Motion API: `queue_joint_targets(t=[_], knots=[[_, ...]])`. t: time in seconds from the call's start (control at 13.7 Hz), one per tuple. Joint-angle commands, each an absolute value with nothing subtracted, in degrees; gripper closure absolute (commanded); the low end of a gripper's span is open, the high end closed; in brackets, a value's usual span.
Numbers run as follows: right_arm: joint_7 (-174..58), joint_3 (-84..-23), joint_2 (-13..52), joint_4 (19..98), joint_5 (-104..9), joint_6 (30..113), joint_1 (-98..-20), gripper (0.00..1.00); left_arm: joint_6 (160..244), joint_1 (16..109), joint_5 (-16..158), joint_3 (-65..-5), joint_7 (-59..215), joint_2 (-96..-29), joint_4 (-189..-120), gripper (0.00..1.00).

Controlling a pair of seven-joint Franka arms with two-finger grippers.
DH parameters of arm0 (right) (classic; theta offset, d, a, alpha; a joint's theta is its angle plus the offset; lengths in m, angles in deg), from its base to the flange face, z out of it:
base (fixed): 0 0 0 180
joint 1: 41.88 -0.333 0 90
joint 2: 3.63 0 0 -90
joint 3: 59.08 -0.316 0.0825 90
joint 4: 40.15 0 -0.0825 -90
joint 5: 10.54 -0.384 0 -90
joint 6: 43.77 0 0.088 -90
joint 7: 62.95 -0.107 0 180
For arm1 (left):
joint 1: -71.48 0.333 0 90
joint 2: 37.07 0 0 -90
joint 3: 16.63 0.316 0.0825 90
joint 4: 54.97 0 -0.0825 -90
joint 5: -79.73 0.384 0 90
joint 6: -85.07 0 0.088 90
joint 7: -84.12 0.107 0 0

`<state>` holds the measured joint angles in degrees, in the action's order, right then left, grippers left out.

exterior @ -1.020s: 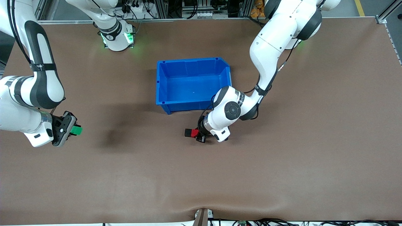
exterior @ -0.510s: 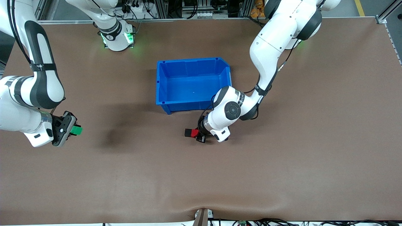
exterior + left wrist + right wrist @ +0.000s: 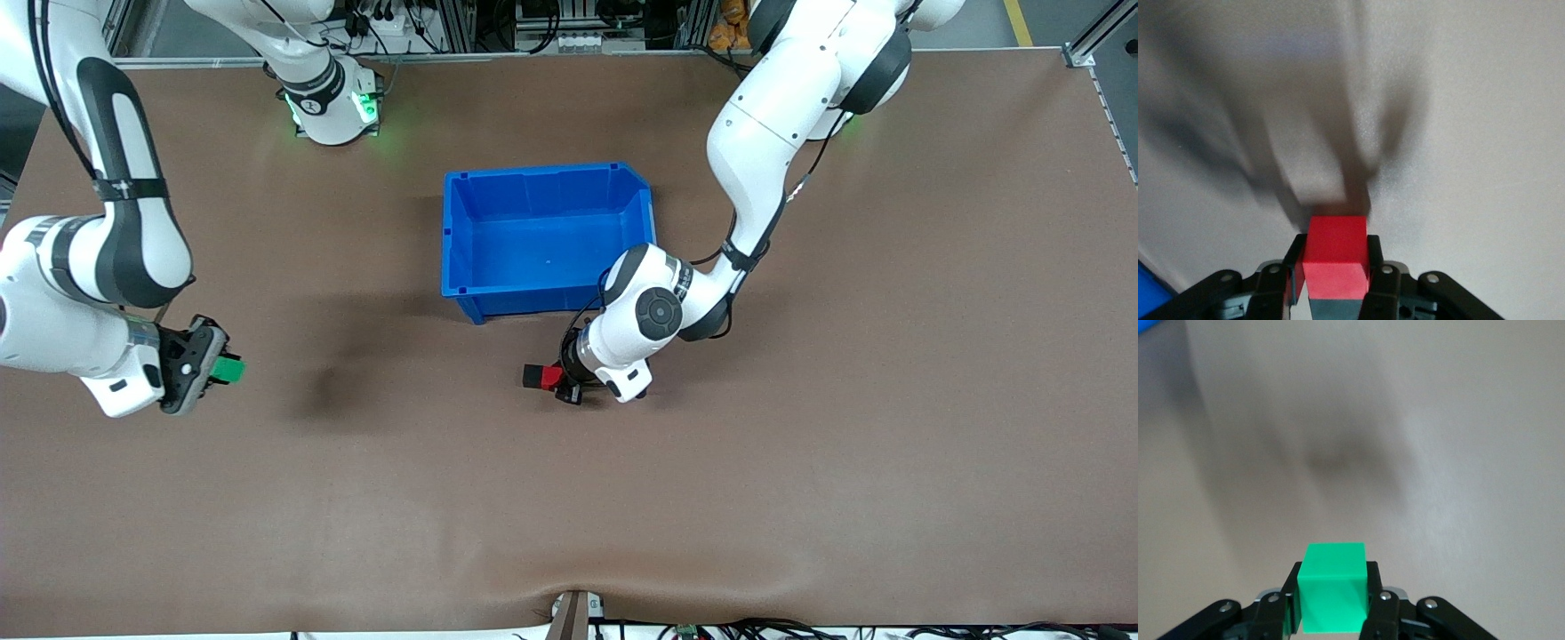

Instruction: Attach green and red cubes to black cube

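My left gripper [image 3: 536, 377] hangs low over the table just in front of the blue bin and is shut on the red cube [image 3: 551, 380]. In the left wrist view the red cube [image 3: 1336, 257] sits squarely between the left gripper's [image 3: 1335, 243] black fingers [image 3: 1375, 257]. A dark block [image 3: 1335, 311] lies against its palm-side face, and I cannot tell whether this is the black cube. My right gripper [image 3: 222, 367], over the right arm's end of the table, is shut on the green cube [image 3: 228, 369]. The right wrist view shows the green cube [image 3: 1333, 593] clamped in the right gripper [image 3: 1333, 577].
A large blue bin [image 3: 462, 231] stands in the middle of the table, nearer the robots' bases, with nothing in it. Bare brown tabletop [image 3: 373, 391] lies between the two grippers. The left arm's elbow [image 3: 658, 311] overhangs the bin's corner.
The right arm has shifted slightly toward the left arm's end of the table, carrying the green cube. The left arm has not moved.
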<state>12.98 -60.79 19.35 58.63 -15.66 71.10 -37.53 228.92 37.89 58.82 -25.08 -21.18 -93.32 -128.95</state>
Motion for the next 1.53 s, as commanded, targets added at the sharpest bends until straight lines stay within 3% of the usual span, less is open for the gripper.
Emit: queue_joint_targets(t=[0.0, 0.15, 0.8, 1.46], knots=[[13.51, -60.66, 19.84, 57.59, -17.65, 70.4, -40.29, 1.0, 229.39, 37.64, 57.75, -24.8, -21.7, -94.55, -127.3, 0.82], [12.55, -60.58, 20.63, 57.59, -19.76, 70.83, -43.62, 1.0, 229.39, 37.73, 57.75, -24.72, -21.52, -94.55, -127.3, 0.73], [3.51, -60.58, 26.6, 55.22, -23.19, 76.45, -54.53, 1.0, 229.39, 37.64, 57.75, -24.63, -21.44, -94.63, -127.3, 0.71], [-8.09, -60.58, 33.55, 52.75, -23.28, 89.02, -64.81, 1.0, 229.48, 37.64, 57.75, -24.63, -21.44, -94.81, -127.3, 0.71]])
